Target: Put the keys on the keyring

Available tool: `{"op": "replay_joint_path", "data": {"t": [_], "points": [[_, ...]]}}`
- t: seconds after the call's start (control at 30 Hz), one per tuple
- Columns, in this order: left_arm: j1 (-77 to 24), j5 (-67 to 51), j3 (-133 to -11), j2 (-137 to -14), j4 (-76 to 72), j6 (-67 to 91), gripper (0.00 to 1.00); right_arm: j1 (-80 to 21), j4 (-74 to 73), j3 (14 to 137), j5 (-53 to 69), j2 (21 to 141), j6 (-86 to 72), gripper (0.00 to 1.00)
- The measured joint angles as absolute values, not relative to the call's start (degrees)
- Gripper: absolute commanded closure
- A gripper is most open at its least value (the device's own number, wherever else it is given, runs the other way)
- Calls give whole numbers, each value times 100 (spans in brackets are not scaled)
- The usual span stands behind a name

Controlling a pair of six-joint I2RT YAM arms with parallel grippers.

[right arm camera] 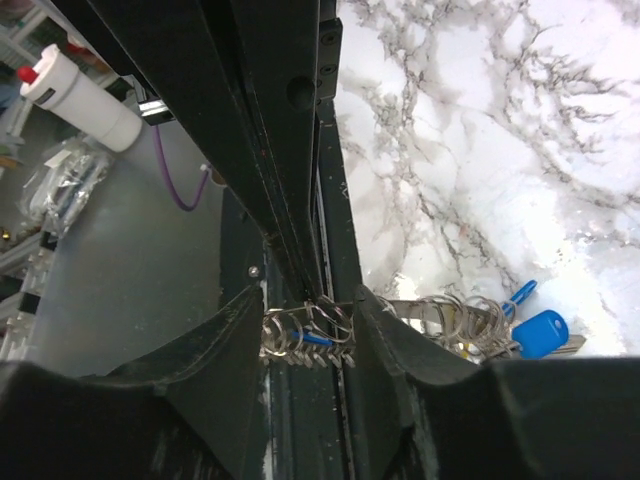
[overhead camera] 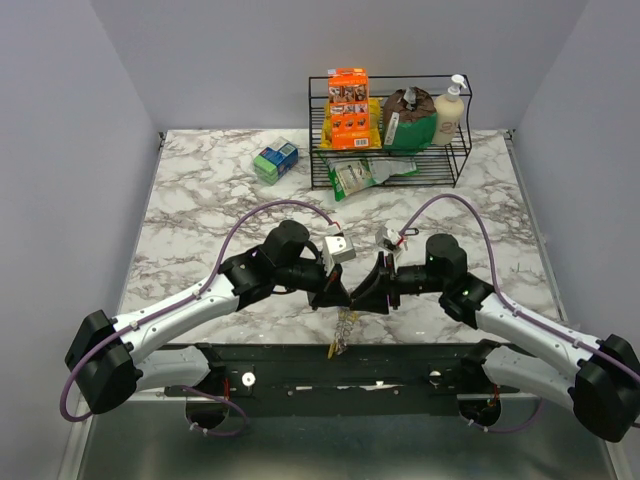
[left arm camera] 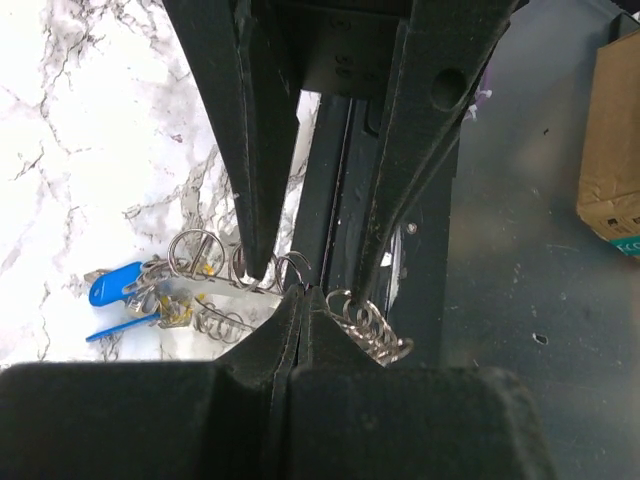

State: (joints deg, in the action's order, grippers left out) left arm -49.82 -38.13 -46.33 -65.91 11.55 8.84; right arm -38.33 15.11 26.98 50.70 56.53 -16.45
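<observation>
The keyring (overhead camera: 343, 322) is a silvery coiled loop hanging between my two grippers over the table's near edge. Keys dangle under it, one with a yellow head (overhead camera: 331, 349). My left gripper (left arm camera: 303, 293) is shut, its tips pinching the keyring's wire (left arm camera: 372, 325). Two blue-headed keys (left arm camera: 113, 285) hang on the coil to the left. My right gripper (right arm camera: 305, 312) is open, with a stretch of the keyring (right arm camera: 300, 337) lying between its fingers (right arm camera: 395, 340). The coil runs on past the right finger to a blue key (right arm camera: 540, 333). The grippers meet tip to tip in the top view, left gripper (overhead camera: 335, 292) and right gripper (overhead camera: 368, 290).
A black wire rack (overhead camera: 455, 165) at the back holds an orange box (overhead camera: 349, 108), a brown bag and a soap bottle (overhead camera: 449, 110). A green-and-blue box (overhead camera: 275, 161) lies left of it. The black mounting plate (overhead camera: 300, 362) runs along the near edge.
</observation>
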Motion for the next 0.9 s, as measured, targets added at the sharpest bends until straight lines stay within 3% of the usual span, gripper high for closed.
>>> {"op": "replay_joint_path", "data": {"t": [0.27, 0.43, 0.9], "points": [[-4991, -3800, -4604, -6591, 1070, 908, 100, -3903, 1498, 2703, 5068, 5710, -1640, 77], [-4991, -3787, -4593, -6591, 1085, 908, 100, -3907, 1439, 2703, 5039, 5690, -1599, 97], [-5006, -3531, -4403, -6580, 937, 1000, 100, -3940, 1310, 2707, 4842, 5789, -1535, 99]]}}
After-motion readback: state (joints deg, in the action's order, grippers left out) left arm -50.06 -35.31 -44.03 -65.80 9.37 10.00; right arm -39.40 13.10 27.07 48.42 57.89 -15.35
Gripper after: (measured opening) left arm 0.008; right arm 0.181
